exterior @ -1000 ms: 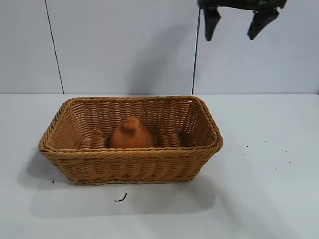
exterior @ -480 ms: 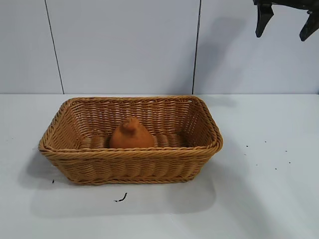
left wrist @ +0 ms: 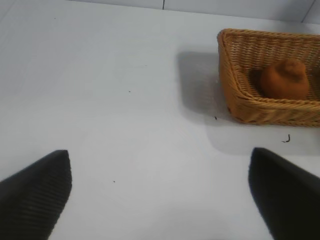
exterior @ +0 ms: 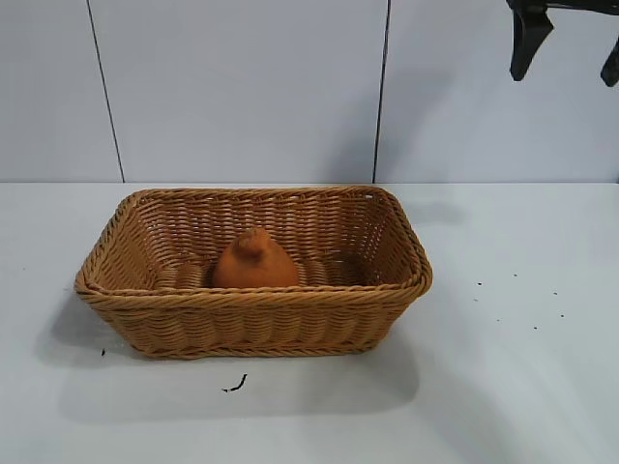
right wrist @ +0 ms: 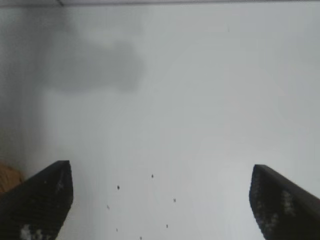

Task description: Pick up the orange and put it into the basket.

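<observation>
The orange [exterior: 254, 263] is a lumpy dull-orange fruit with a knob on top, and it rests inside the tan wicker basket [exterior: 253, 302] near its front wall. The left wrist view shows the same orange [left wrist: 284, 80] in the basket [left wrist: 235, 95], far off from that arm. My right gripper [exterior: 569, 53] hangs open high at the top right, well above and to the right of the basket, with nothing between its fingers. My left gripper [left wrist: 160, 172] stands open over bare table, empty, and is outside the exterior view.
The white table [exterior: 522, 387] carries small dark specks [exterior: 513, 300] to the right of the basket and a dark scrap [exterior: 235, 385] in front of it. A panelled grey wall [exterior: 242, 87] stands behind.
The right gripper has moved to the right and slightly down, away from above the basket's right end toward the top right corner. Orange and basket have not moved.
</observation>
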Motion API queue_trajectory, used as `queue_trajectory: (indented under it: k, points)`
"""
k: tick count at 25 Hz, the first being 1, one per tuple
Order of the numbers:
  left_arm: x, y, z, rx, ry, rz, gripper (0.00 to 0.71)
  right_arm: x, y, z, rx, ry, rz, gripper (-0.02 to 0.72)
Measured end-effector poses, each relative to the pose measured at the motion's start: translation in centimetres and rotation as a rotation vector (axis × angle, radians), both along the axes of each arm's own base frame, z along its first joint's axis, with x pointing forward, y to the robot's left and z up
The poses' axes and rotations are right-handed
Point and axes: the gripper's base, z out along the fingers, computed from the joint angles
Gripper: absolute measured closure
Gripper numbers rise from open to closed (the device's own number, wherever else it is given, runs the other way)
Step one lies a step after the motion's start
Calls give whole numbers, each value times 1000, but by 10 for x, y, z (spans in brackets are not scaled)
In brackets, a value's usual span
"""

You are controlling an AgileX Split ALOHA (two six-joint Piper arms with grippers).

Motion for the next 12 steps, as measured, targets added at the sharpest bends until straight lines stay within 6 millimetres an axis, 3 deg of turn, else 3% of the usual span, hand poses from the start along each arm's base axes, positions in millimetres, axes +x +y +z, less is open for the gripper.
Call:
queue_trajectory:
  k: [3,12]
  points:
    - [0,0,0,0,0,0,18,-30,3,-4,27,63,22,8]
    - [0,0,0,0,0,0,18,-146,2,-26,19,248,83,8]
